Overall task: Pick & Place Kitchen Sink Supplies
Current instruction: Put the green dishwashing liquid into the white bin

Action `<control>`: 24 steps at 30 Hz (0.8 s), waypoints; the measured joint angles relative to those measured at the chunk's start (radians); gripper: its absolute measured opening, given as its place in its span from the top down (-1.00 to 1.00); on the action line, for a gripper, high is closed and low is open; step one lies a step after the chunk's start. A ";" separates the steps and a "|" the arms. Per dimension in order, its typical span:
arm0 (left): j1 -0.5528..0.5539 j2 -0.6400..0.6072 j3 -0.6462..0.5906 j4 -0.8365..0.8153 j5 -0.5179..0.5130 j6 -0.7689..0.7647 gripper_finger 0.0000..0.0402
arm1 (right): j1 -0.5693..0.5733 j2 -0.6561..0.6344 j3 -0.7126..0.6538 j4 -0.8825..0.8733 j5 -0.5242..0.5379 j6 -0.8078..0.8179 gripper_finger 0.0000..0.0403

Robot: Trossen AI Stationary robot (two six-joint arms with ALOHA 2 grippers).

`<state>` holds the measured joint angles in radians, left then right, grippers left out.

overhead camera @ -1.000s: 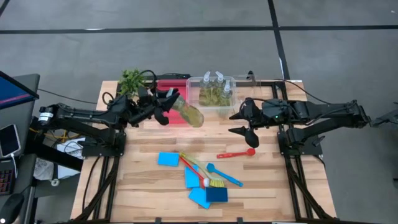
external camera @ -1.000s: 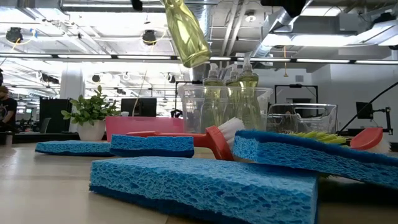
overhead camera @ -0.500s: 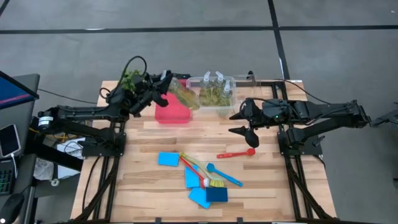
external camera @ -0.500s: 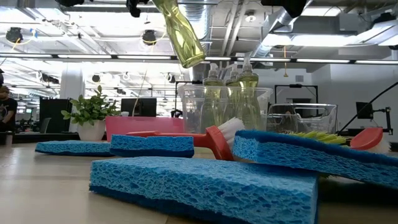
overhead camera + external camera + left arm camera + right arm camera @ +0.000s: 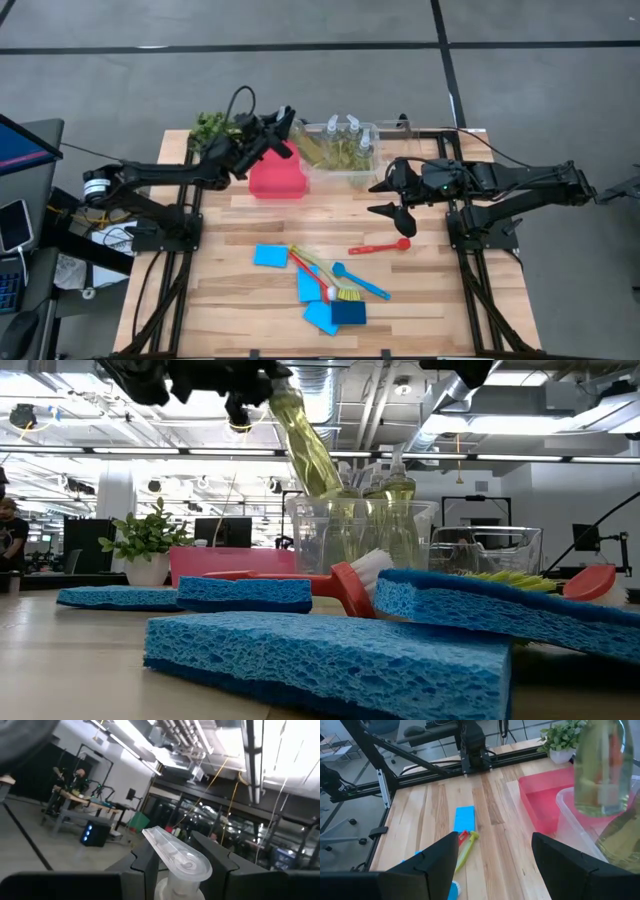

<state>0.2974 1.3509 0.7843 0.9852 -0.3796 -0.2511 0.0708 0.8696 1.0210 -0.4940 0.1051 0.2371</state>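
Left gripper (image 5: 281,133) clamps bottle (image 5: 305,445); cap (image 5: 178,856) wrist-visible.

We see a pale wooden slatted surface (image 5: 230,300). On it rest a red plastic tray (image 5: 277,180), a clear plastic bin (image 5: 340,155), a small green potted plant (image 5: 210,128), flat blue rectangular sponges (image 5: 270,256) and thin red, yellow and blue brushes (image 5: 380,246).

The left gripper (image 5: 283,128) has carried its bottle (image 5: 303,146) to the bin (image 5: 340,175).
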 joint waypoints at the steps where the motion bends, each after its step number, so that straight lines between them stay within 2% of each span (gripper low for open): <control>1: 0.004 0.018 0.008 0.000 0.015 0.000 0.47 | 0.000 0.000 0.000 0.000 0.000 0.000 -0.22; 5: 0.008 0.079 0.037 0.004 0.072 -0.001 0.47 | 0.000 0.000 0.000 0.000 0.021 0.000 -0.22; 15: 0.007 0.147 0.042 0.006 0.070 0.000 0.47 | 0.000 0.001 0.000 0.000 0.027 -0.011 -0.22; 20: 0.006 0.172 0.042 0.003 0.075 -0.002 0.41 | 0.000 0.001 0.000 0.001 0.027 -0.012 -0.22; 24: 0.006 0.180 0.042 -0.006 0.123 -0.014 0.36 | 0.000 0.001 0.000 0.008 0.027 -0.027 -0.22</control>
<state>0.3031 1.5307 0.8261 0.9794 -0.2562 -0.2648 0.0707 0.8707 1.0210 -0.4865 0.1326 0.2100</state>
